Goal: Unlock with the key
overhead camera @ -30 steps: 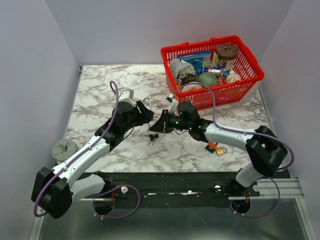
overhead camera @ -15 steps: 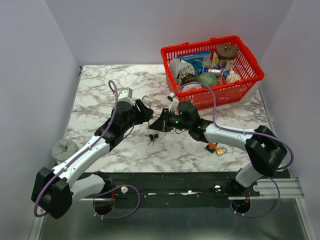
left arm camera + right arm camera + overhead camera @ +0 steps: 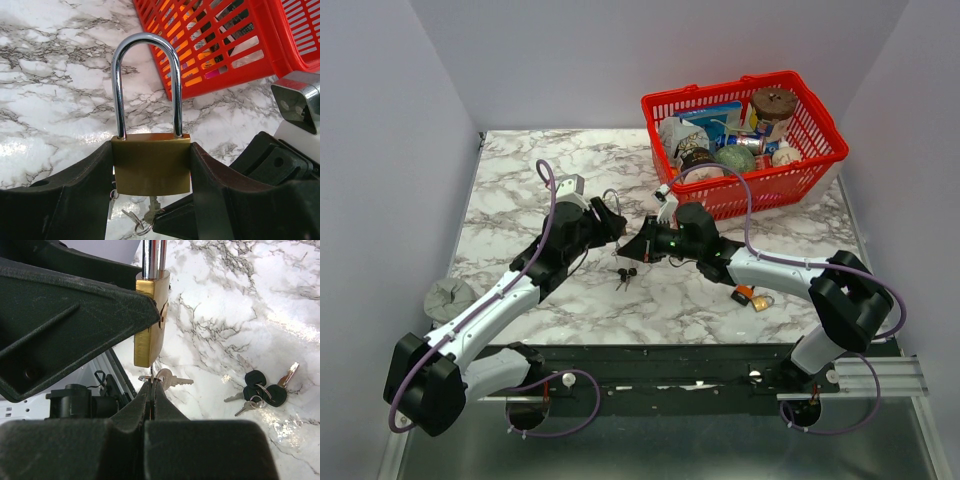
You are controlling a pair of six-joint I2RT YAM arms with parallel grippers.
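My left gripper (image 3: 604, 224) is shut on a brass padlock (image 3: 150, 165), gripping its body between both fingers above the table. Its silver shackle (image 3: 145, 45) points up and looks closed. The padlock also shows in the right wrist view (image 3: 150, 325) and in the top view (image 3: 611, 207). My right gripper (image 3: 151, 386) is shut on a silver key (image 3: 151, 207) whose blade enters the bottom of the padlock. A spare key (image 3: 175, 380) hangs from its ring. In the top view my right gripper (image 3: 638, 244) meets the left one at mid-table.
A bunch of black-headed keys (image 3: 626, 275) lies on the marble just below the grippers, also in the right wrist view (image 3: 262, 387). A red basket (image 3: 760, 192) full of groceries stands at the back right. A second small padlock (image 3: 752, 296) lies at the right. A grey round object (image 3: 447, 297) sits at the left edge.
Both grippers have shifted slightly toward the far side, still joined at the padlock. The key bunch on the table has not moved.
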